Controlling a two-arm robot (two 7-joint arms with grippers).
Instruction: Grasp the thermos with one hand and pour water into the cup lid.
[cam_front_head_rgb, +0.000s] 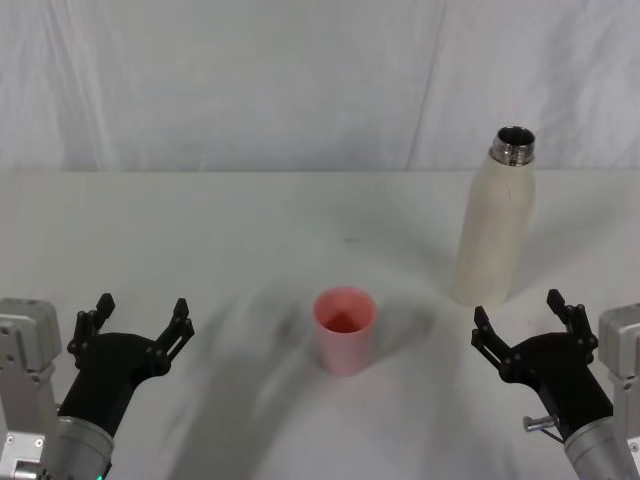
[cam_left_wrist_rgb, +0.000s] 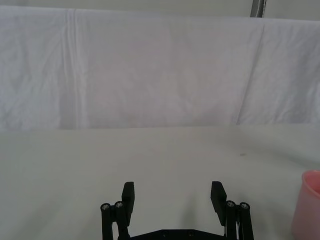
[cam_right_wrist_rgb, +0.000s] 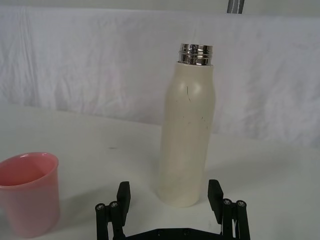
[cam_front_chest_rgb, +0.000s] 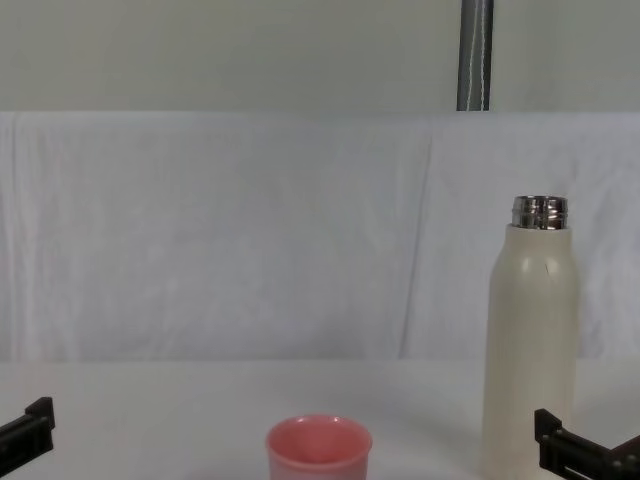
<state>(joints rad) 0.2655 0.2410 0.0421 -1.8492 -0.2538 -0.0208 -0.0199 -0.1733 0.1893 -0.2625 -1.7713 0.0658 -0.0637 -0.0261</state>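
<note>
Thermos (cam_front_head_rgb: 496, 228) first: you have it standing upright on the white table (cam_front_head_rgb: 200, 230), toward your right and farther back than the cup lid (cam_front_head_rgb: 345, 328), with its cap off so the shiny threaded steel neck and dark open mouth show at the top. Your cup lid, the small pink one, sits upright near the middle of the table, closer to you than the bottle and well apart from it, with its open mouth facing up. Your right gripper (cam_front_head_rgb: 530, 322) hangs low at the near right, just in front of the thermos, with both black fingers spread wide and nothing between them; from the right wrist camera you see the cream body (cam_right_wrist_rgb: 187, 135) rising between and beyond the two fingertips, not touched by either, and the pink cup (cam_right_wrist_rgb: 29, 192) off to one side. Your left gripper (cam_front_head_rgb: 140, 322) sits at the near left, well away from both things, its fingers likewise spread apart and holding nothing; its wrist camera catches just the pink rim (cam_left_wrist_rgb: 309, 205) at the edge. A white cloth (cam_front_chest_rgb: 250, 230) hangs behind the table
</note>
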